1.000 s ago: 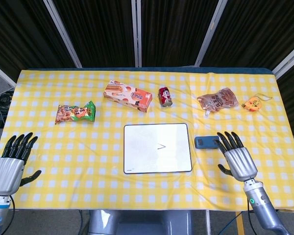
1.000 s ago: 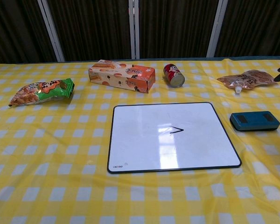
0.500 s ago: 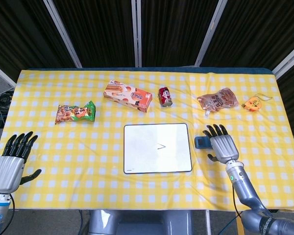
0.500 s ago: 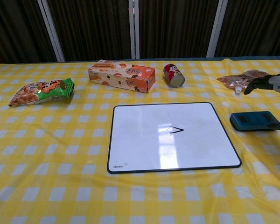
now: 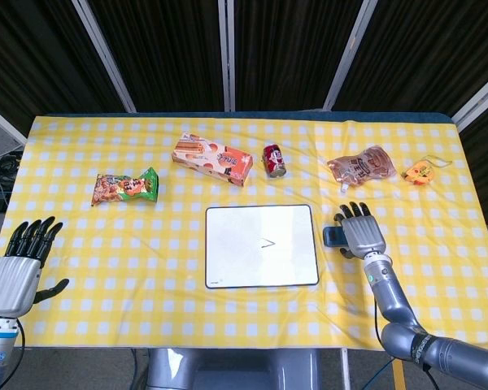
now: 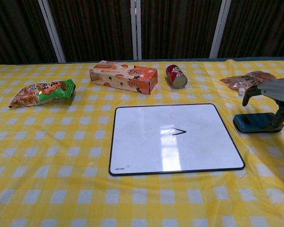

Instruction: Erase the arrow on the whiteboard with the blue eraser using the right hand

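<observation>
The whiteboard (image 5: 260, 272) (image 6: 146, 142) lies flat at the table's middle, with a small black arrow (image 5: 267, 242) (image 6: 179, 132) drawn right of its centre. The blue eraser (image 5: 333, 236) (image 6: 252, 123) lies just off the board's right edge. My right hand (image 5: 360, 231) (image 6: 276, 92) hovers palm-down over the eraser and covers its right part in the head view. Its fingers are spread above the eraser's far side, and the thumb (image 6: 279, 115) reaches down at the eraser's near edge. My left hand (image 5: 20, 264) is open and empty at the table's front left corner.
Along the back of the table are a green and orange snack bag (image 5: 126, 187) (image 6: 42, 91), an orange biscuit box (image 5: 212, 158) (image 6: 123, 76), a red can (image 5: 275, 160) (image 6: 176, 76), a brown pouch (image 5: 360, 166) (image 6: 248, 79) and a small orange object (image 5: 419, 171).
My right hand has moved forward and to the left, from beside the eraser to over it, and has come lower. The left hand has barely shifted. The eraser and board stay put.
</observation>
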`<state>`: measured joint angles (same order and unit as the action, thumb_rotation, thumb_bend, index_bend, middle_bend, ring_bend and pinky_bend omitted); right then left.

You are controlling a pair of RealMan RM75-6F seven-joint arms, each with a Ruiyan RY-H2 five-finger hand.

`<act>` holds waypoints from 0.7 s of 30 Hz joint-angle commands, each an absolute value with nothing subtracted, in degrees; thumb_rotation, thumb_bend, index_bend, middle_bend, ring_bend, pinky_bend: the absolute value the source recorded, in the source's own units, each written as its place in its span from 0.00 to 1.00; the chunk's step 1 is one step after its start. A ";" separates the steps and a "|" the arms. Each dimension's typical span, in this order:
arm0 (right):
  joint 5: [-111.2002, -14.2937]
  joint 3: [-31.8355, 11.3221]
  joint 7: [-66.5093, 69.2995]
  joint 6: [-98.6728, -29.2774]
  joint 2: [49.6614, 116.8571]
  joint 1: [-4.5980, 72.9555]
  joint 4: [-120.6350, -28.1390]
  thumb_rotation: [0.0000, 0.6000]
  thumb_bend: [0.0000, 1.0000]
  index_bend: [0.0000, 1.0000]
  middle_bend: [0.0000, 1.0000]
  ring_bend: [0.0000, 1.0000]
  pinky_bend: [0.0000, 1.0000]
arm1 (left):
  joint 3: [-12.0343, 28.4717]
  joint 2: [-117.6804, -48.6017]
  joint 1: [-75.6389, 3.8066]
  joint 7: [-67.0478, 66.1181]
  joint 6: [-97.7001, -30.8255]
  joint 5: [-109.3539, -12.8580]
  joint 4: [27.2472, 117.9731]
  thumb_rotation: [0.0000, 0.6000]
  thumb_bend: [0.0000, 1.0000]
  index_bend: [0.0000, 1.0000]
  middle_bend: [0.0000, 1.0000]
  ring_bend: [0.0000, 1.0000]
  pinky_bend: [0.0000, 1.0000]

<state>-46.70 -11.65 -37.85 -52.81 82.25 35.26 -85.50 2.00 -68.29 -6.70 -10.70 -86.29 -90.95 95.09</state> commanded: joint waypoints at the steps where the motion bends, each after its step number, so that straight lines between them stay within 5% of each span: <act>1: -45.73 -11.13 -37.95 -52.81 82.78 35.87 -84.59 1.00 0.16 0.31 0.12 0.00 0.01 | 2.00 -68.38 -6.77 -10.65 -86.20 -90.88 94.97 1.00 0.03 0.00 0.00 0.00 0.00; 21: -41.55 -8.62 -37.05 -53.80 84.42 37.75 -80.26 1.00 0.18 0.36 0.15 0.02 0.05 | 1.83 -68.63 -7.09 -10.71 -85.80 -90.41 94.77 1.00 0.03 0.00 0.00 0.00 0.00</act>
<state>-41.55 -8.66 -37.09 -53.79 84.38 37.72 -80.30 1.84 -68.62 -7.07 -10.68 -85.83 -90.43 94.78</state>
